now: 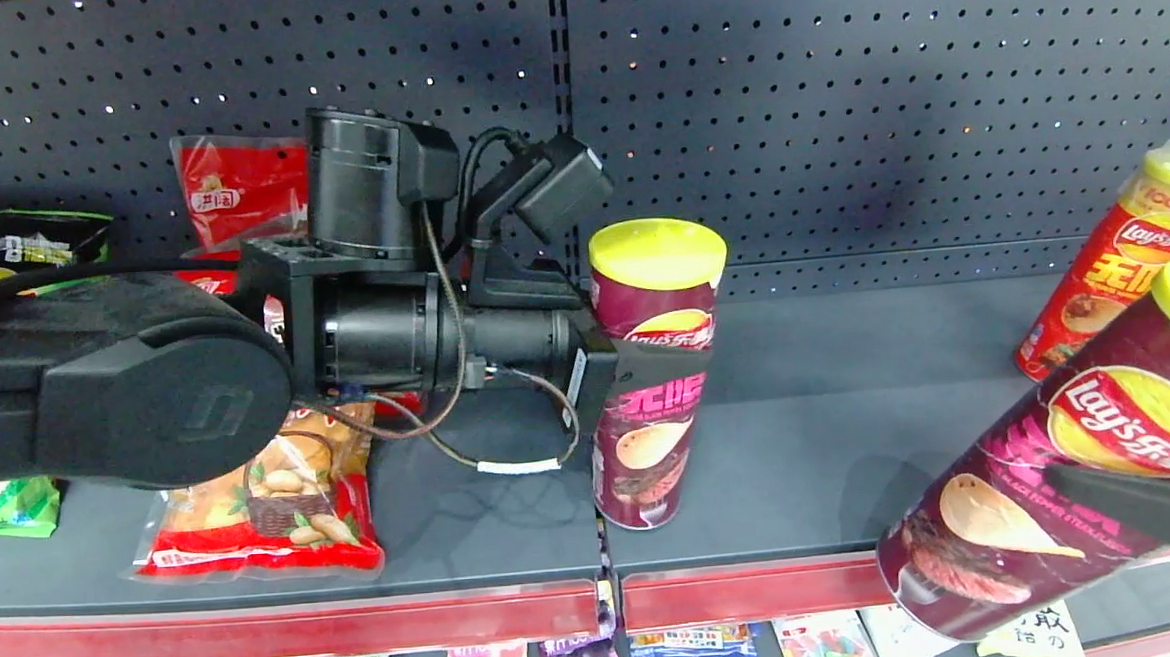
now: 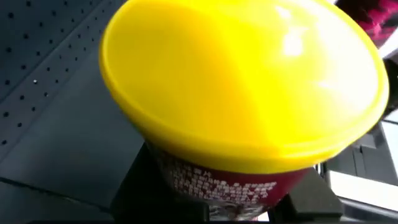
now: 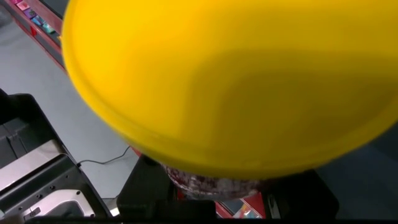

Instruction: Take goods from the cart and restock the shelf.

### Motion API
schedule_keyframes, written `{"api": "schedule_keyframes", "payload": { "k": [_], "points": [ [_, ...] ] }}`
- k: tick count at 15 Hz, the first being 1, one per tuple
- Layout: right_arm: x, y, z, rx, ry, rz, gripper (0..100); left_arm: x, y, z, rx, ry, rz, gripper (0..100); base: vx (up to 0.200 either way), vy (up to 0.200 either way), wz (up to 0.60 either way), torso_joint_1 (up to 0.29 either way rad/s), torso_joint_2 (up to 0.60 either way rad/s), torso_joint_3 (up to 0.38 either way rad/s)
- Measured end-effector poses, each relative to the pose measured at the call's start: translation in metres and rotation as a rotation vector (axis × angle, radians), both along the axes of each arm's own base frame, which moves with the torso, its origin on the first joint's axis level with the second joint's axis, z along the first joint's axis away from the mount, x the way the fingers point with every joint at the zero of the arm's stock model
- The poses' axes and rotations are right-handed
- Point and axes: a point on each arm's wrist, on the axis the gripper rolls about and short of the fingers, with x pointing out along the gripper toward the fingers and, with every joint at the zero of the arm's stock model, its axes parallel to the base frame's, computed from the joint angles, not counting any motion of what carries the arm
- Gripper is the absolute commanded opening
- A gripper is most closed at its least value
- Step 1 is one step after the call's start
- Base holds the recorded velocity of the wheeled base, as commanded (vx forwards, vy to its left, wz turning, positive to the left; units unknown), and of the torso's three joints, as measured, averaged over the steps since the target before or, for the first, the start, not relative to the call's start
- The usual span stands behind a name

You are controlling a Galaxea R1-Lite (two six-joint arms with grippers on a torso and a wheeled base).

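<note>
A purple chips can [image 1: 651, 445] with a yellow lid [image 2: 242, 81] stands upright on the grey shelf [image 1: 821, 436], its base near the front edge. My left gripper [image 1: 660, 380] comes in from the left and is shut on the can's middle; one dark finger [image 2: 137, 186] shows beside the can body. At the lower right, in front of the shelf, a second purple chips can [image 1: 1034, 485] is tilted with its lid [image 3: 230, 81] up and to the right. My right gripper [image 1: 1140, 505] is shut on it.
A red chips can [image 1: 1108, 276] leans at the shelf's far right. Snack bags fill the left: peanuts [image 1: 264, 506], a red bag [image 1: 237, 186], a dark bag [image 1: 10, 243]. Bare shelf lies between the two cans on it. A red strip [image 1: 280, 625] edges the front, with goods below.
</note>
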Motion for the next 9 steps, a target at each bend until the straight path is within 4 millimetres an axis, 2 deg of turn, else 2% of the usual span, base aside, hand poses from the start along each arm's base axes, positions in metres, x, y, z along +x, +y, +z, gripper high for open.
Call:
{"api": "schedule_keyframes", "payload": {
  "k": [9],
  "points": [
    [0.002,0.001,0.003,0.002,-0.004,0.002,0,-0.007,0.001,-0.011,0.006,0.031,-0.087,0,0.000,0.000,0.00,0.000,0.00,0.000]
  ]
}}
